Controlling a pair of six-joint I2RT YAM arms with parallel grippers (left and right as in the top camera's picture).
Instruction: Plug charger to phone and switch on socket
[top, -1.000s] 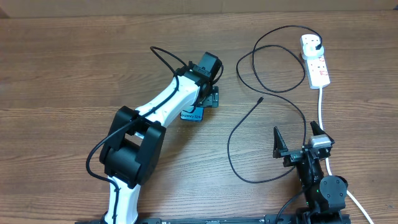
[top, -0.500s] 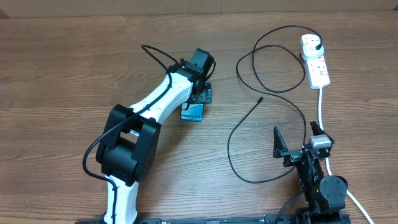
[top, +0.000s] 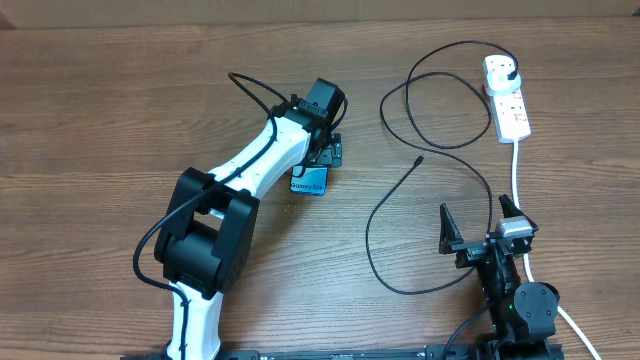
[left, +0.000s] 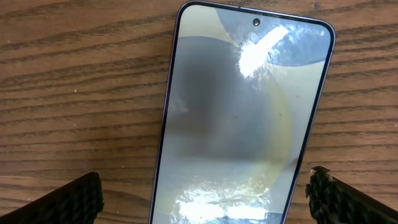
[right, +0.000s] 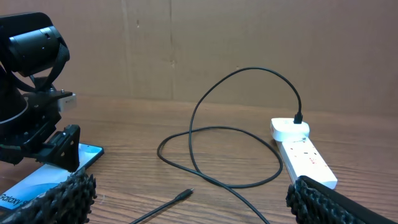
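Fingers (left: 74, 200) of the left gripper (top: 326, 150) stand wide apart either side of the slim blue-screened smartphone (left: 242, 112), which lies flat near the centre of the brown wooden table (top: 100, 120). At five o'clock the right gripper (top: 478, 222) is likewise spread, holding nothing. A thin black charger cable (top: 366, 240) loops to the white power strip (top: 510, 105) at two o'clock.

The wooden table (top: 120, 100) carries the phone (top: 309, 184) lying flat, the charger (top: 367, 238) in loose loops, the socket (top: 508, 100) and its white cord (top: 517, 170).
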